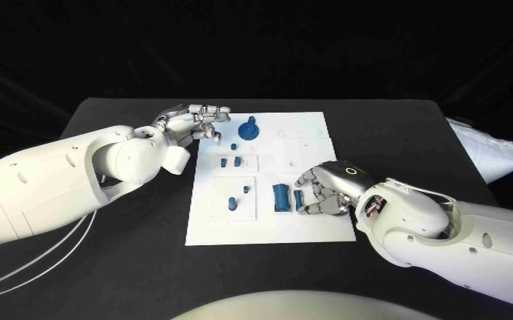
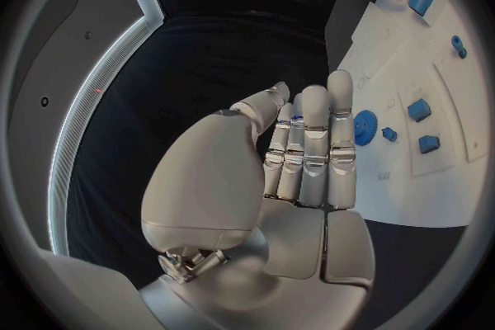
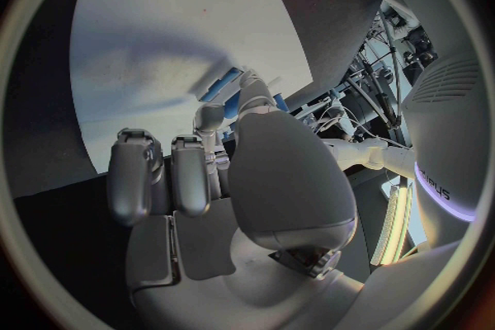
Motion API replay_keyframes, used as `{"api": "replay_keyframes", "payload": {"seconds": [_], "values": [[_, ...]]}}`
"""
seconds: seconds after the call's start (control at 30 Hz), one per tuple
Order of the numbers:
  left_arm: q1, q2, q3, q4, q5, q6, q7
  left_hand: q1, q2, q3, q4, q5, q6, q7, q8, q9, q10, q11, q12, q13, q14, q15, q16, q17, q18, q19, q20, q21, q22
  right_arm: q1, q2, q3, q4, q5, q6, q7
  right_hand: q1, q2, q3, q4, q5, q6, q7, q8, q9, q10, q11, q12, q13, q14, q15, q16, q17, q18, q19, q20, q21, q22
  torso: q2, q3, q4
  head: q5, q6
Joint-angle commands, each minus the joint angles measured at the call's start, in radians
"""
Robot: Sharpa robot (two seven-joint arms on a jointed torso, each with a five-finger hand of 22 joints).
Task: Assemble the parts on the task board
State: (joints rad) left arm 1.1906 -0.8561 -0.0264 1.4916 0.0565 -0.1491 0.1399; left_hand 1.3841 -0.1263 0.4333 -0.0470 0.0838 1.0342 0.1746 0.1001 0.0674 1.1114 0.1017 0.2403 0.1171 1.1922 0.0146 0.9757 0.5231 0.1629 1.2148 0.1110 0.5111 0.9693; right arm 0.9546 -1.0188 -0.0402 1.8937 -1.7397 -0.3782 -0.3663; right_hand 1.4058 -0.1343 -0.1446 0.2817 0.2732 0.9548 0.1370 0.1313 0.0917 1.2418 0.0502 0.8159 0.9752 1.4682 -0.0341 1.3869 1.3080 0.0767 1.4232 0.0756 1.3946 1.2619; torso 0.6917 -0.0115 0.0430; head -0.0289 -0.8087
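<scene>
The white task board [image 1: 305, 150] lies mid-table. My left hand [image 1: 195, 123] hovers at its far left corner with its fingers straight and side by side [image 2: 309, 148], holding nothing. Just beyond them lies a round blue part [image 1: 249, 130] [image 2: 364, 126]. My right hand [image 1: 326, 187] is over the board's near right part. Its thumb and a finger [image 3: 209, 120] hover by a narrow blue part [image 1: 298, 200] [image 3: 219, 89]. A longer blue block [image 1: 281, 197] lies just left of it.
Several small blue parts sit in the board's left panels: a pair [image 1: 231, 162] in the upper panel, two more [image 1: 232, 203] in the lower one, and a single one [image 1: 234, 146] near the disc. Black table [image 1: 128, 261] surrounds the board.
</scene>
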Motion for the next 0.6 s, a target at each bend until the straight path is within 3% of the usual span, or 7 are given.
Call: {"api": "replay_keyframes", "payload": {"seconds": [0.03, 0.17, 0.33, 0.43, 0.47, 0.53, 0.6], "values": [[0.0, 0.004, 0.001, -0.001, -0.002, 0.015, 0.007, -0.009, -0.001, -0.005, 0.001, 0.001, -0.007, 0.001, -0.006, -0.001, -0.004, -0.001, 0.007, -0.001, -0.008, 0.001, 0.007, -0.001, 0.018, -0.005, 0.002, -0.006, -0.001, 0.008, -0.011, 0.001, 0.007, 0.135, -0.122, 0.128, 0.018, 0.01, 0.007, 0.001, 0.011, -0.01, 0.002, 0.0, -0.003, -0.011, 0.0, -0.003, -0.007, 0.046, 0.008, -0.022, 0.003, -0.006, -0.011, 0.003, -0.016, -0.017, -0.002, -0.0001, 0.0006, -0.006, 0.005], [-0.001, 0.009, 0.001, -0.009, -0.001, 0.006, 0.02, -0.008, 0.0, -0.005, 0.0, 0.001, -0.007, 0.001, -0.006, -0.001, -0.005, 0.0, 0.008, -0.001, -0.008, 0.001, 0.007, -0.001, 0.018, -0.005, 0.002, -0.006, -0.002, 0.046, -0.028, 0.002, -0.005, 0.435, -0.137, 0.242, 0.054, 0.043, 0.024, -0.015, 0.022, -0.007, 0.0, 0.004, -0.005, -0.025, -0.002, -0.018, -0.022, 0.038, 0.006, -0.048, -0.026, 0.001, -0.027, 0.002, -0.035, -0.047, -0.009, -0.0016, 0.0016, -0.011, 0.014], [-0.006, 0.02, 0.001, -0.023, 0.015, -0.032, 0.062, -0.007, 0.005, -0.005, 0.001, 0.001, -0.001, -0.001, -0.001, 0.001, 0.0, -0.002, 0.015, 0.0, -0.009, 0.001, 0.01, -0.003, 0.019, -0.005, 0.002, -0.007, -0.002, 0.108, -0.038, 0.002, -0.074, 0.816, -0.122, 0.402, 0.112, 0.086, 0.051, -0.048, -0.004, -0.004, 0.003, 0.008, -0.01, -0.112, -0.001, -0.166, -0.143, -0.005, 0.006, -0.177, -0.159, 0.033, -0.109, 0.001, -0.146, -0.205, -0.024, -0.0074, 0.0019, -0.02, 0.026], [-0.009, 0.026, 0.001, -0.034, 0.033, -0.066, 0.099, -0.009, 0.008, -0.008, 0.002, 0.0, 0.009, -0.005, 0.006, 0.003, 0.007, -0.006, 0.024, 0.003, -0.011, -0.001, 0.012, -0.004, 0.019, -0.007, 0.002, -0.008, -0.003, 0.142, -0.024, 0.002, -0.152, 1.011, -0.096, 0.496, 0.155, 0.112, 0.08, -0.064, -0.045, -0.001, 0.014, 0.008, -0.016, -0.157, 0.01, -0.278, -0.241, -0.142, 0.016, -0.546, -0.499, 0.096, -0.303, 0.009, -0.434, -0.567, -0.037, -0.0113, 0.0009, -0.023, 0.037], [-0.01, 0.029, 0.001, -0.039, 0.039, -0.077, 0.11, -0.01, 0.009, -0.009, 0.002, 0.0, 0.012, -0.007, 0.008, 0.003, 0.01, -0.008, 0.028, 0.004, -0.013, -0.002, 0.011, -0.006, 0.02, -0.008, 0.002, -0.009, -0.004, 0.152, -0.015, 0.002, -0.181, 1.07, -0.084, 0.523, 0.163, 0.115, 0.087, -0.067, -0.052, 0.001, 0.017, 0.007, -0.017, -0.167, 0.013, -0.318, -0.279, -0.172, 0.021, -0.643, -0.576, 0.107, -0.339, 0.012, -0.508, -0.644, -0.043, -0.0127, -0.0001, -0.024, 0.043], [-0.011, 0.039, 0.001, -0.057, 0.053, -0.1, 0.135, -0.012, 0.01, -0.011, 0.003, 0.001, 0.02, -0.011, 0.014, 0.004, 0.018, -0.011, 0.037, 0.005, -0.045, -0.004, -0.016, -0.022, 0.019, -0.033, 0.002, -0.026, -0.012, 0.169, 0.012, 0.002, -0.26, 1.211, -0.052, 0.587, 0.183, 0.126, 0.109, -0.066, -0.068, 0.01, 0.03, 0.004, -0.021, -0.186, 0.035, -0.434, -0.394, -0.222, 0.036, -0.79, -0.654, 0.108, -0.375, 0.025, -0.622, -0.721, -0.056, -0.0159, 0.001, -0.026, 0.056], [-0.012, 0.044, 0.001, -0.067, 0.059, -0.11, 0.146, -0.013, 0.01, -0.011, 0.003, 0.001, 0.021, -0.011, 0.016, 0.003, 0.017, -0.008, 0.038, 0.003, -0.082, 0.0, -0.06, -0.045, 0.019, -0.071, 0.003, -0.053, -0.025, 0.174, 0.028, 0.002, -0.297, 1.269, -0.036, 0.614, 0.197, 0.132, 0.125, -0.068, -0.074, 0.023, 0.034, 0.006, -0.021, -0.192, 0.038, -0.487, -0.449, -0.23, 0.043, -0.841, -0.68, 0.108, -0.386, 0.03, -0.669, -0.753, -0.06, -0.0167, 0.0018, -0.026, 0.056]]}}
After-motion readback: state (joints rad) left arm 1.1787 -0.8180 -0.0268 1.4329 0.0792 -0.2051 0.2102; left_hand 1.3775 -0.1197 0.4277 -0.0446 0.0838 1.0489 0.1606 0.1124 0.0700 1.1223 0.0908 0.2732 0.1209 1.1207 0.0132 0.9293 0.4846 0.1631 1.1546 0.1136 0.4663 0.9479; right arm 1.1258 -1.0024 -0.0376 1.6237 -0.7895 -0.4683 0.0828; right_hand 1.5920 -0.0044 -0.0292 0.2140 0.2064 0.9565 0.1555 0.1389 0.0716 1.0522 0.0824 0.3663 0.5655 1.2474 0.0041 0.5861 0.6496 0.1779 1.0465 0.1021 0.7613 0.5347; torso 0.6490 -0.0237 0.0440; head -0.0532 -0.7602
